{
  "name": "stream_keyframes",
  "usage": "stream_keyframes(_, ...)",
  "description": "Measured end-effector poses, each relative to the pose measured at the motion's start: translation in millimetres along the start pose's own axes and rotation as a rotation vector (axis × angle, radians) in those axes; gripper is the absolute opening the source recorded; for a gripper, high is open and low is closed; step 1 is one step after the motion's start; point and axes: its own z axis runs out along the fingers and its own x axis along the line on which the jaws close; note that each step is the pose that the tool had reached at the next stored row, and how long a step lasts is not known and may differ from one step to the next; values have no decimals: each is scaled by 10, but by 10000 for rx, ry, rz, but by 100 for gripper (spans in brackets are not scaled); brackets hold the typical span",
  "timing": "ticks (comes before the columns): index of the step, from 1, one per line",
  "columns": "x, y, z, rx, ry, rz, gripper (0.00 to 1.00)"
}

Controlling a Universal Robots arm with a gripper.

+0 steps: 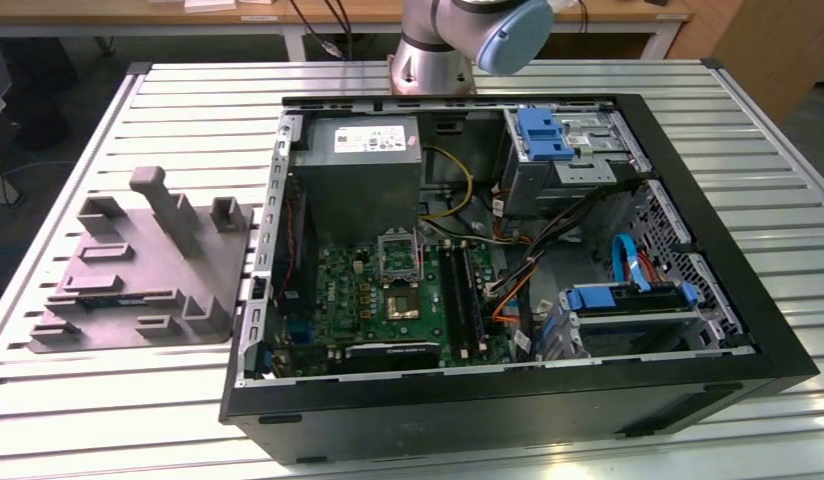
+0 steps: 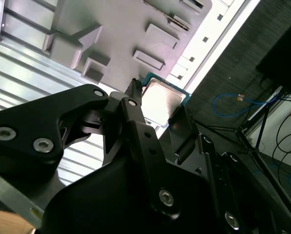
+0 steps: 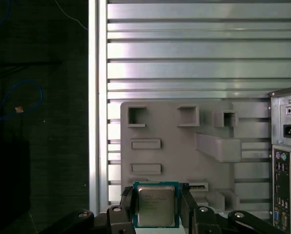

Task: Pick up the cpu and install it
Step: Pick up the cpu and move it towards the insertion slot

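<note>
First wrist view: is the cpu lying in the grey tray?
No, the cpu is clamped between the fingers of the gripper, held clear of the grey tray behind it.

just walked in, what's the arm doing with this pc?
The arm's gripper is shut on the cpu, one finger on each side of it, as both wrist views show. It holds the chip seemingly above the grey tray, which lies on the slatted table. In the exterior view the computer case sits open beside the tray, motherboard exposed. The cpu is not yet installed.
</note>
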Motion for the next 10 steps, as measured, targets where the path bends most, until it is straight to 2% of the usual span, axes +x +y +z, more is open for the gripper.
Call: stream_keyframes(10, -27, 1, -1, 1, 1, 0, 47)
